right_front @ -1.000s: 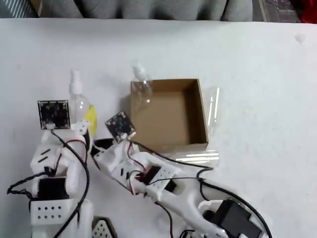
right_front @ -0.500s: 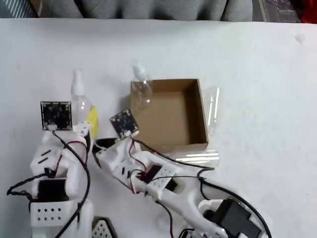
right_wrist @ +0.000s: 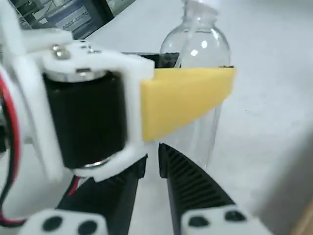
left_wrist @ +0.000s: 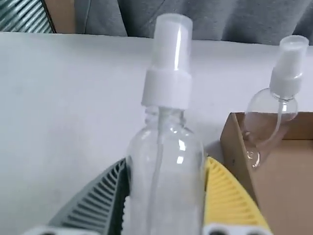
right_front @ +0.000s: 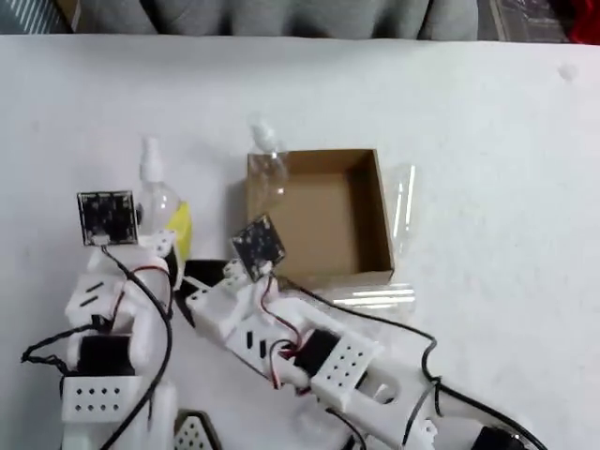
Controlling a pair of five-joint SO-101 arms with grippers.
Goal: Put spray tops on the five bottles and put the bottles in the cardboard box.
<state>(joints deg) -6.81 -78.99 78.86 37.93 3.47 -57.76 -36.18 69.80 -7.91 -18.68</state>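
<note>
– One bottle [left_wrist: 165, 191] is clamped upright in my left gripper [left_wrist: 165, 166], with a spray top [left_wrist: 167, 73] on it. It stands left of the cardboard box [right_front: 382, 216], toward the table's [right_front: 469, 112] left edge.
– Top seated?
– Can't confirm. Neck threads show under the collar, so I judge it's maybe only partly screwed down. If so, it can tip or pop off when the bottle goes into the box.
– Right gripper?
– My right gripper [right_wrist: 157, 169] is closed to a slit with nothing in it, just beside the left one's yellow finger [right_wrist: 186, 100]. Risk: the two collide if either swings toward the box.
– Grip?
– It sits on the round body below the shoulder. That's smooth clear plastic, and I expect it to twist or slide if I tilt it fast.
– Box?
– One topped bottle [right_front: 267, 173] leans in its far-left corner, top past the rim. Setting mine against it may knock it out. More clear bottles [right_front: 403, 202] seem to lie along the box's right and near walls. They're hard to make out, so an arm link could sweep them toward the table's near edge.
</note>
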